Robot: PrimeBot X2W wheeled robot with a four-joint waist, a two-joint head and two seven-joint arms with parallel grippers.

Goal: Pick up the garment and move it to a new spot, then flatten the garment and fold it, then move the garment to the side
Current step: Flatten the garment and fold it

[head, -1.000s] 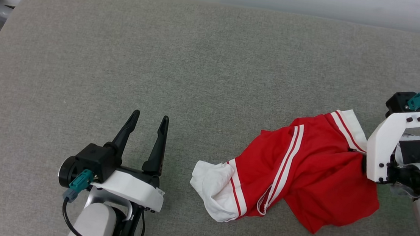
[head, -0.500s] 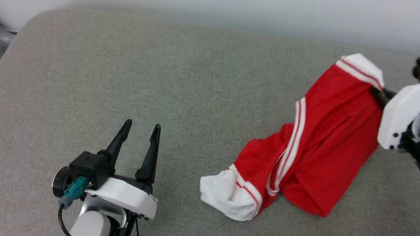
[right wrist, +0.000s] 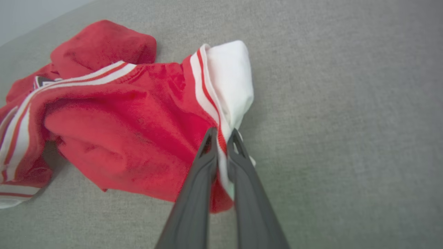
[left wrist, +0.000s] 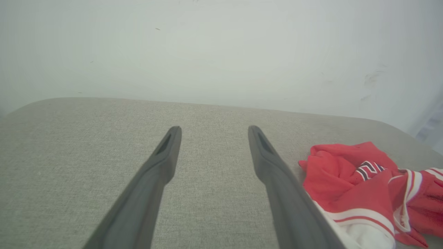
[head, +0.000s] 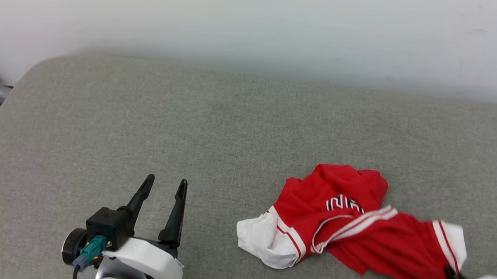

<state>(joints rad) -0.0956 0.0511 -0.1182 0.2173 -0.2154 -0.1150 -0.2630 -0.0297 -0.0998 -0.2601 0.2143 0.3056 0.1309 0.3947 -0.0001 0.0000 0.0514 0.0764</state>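
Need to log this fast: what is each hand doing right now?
Left hand: open, empty.
Right hand: closed on the garment, at its striped sleeve trim.

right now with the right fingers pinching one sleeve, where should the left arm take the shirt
Take the free white sleeve at the garment's left end, coming in low from the left with the open left gripper. That sleeve lies bunched and loose, nearest it, opposite the sleeve the right gripper pinches, so pulling apart should probably spread the shirt.
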